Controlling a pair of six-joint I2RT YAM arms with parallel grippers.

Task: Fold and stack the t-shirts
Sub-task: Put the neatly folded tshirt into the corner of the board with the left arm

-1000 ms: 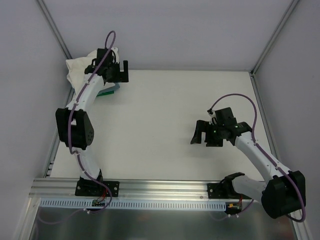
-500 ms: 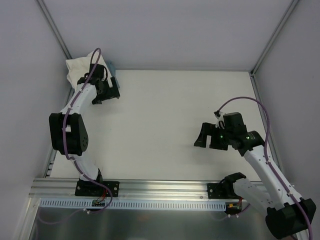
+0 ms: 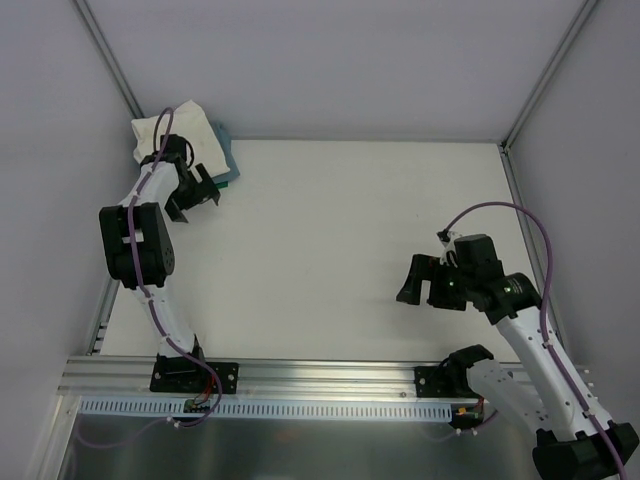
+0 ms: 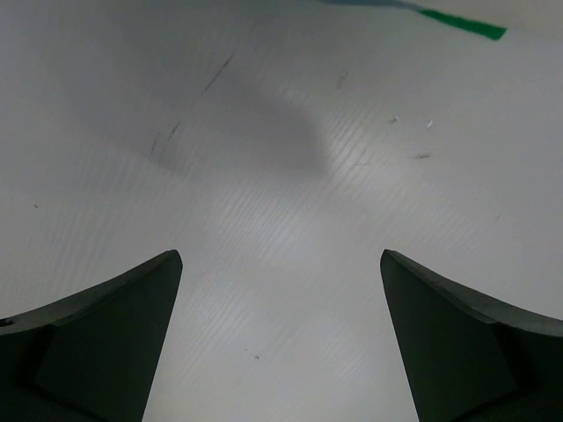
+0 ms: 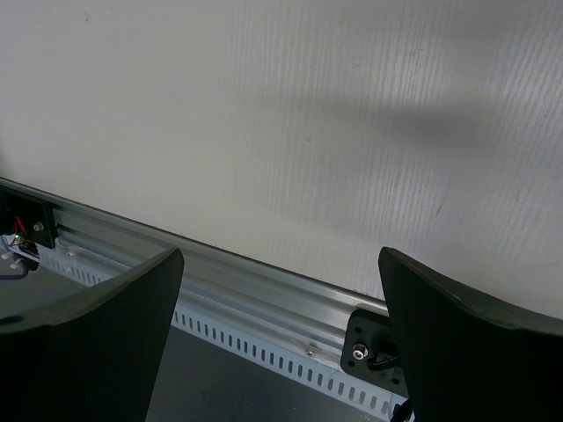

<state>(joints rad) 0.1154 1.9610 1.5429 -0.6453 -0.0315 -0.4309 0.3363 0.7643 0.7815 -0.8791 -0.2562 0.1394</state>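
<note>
Along the near edge ran an aluminium rail [image 3: 320, 375], with both arm bases bolted to it. The right wrist view showed that rail and one black base plate [image 5: 374, 352] low in the picture, behind the fingers.

The right end effector [image 3: 425, 290] hung over the right half of the bench [image 3: 330, 230], fairly near the rail. Its fingers stood wide apart with nothing between them. In its own camera, both dark fingertips [image 5: 114, 308] framed only bare white surface and the rail.

The middle of the bench was plain white board. The left wrist view picked up a few faint scuffs and a soft grey shadow on it.

Farther back on the left, the left arm [image 3: 135, 245] reached toward the far left corner. The left end effector [image 3: 195, 200] was over bare bench, just beside the near edge of the clothing. Its fingers were also spread wide and held nothing, and its camera showed only bench between the two fingertips [image 4: 106, 334]. A narrow green strip [image 4: 462, 24] sat at the top edge of that view, and what it belonged to could not be told.

The t-shirts lay in the far left corner. The cream t-shirt [image 3: 190, 125] was bunched against the corner post. The teal-blue t-shirt [image 3: 228, 160] showed as a strip along its right side, touching it. Pale enclosure walls [image 3: 330, 60] rose behind them.
</note>
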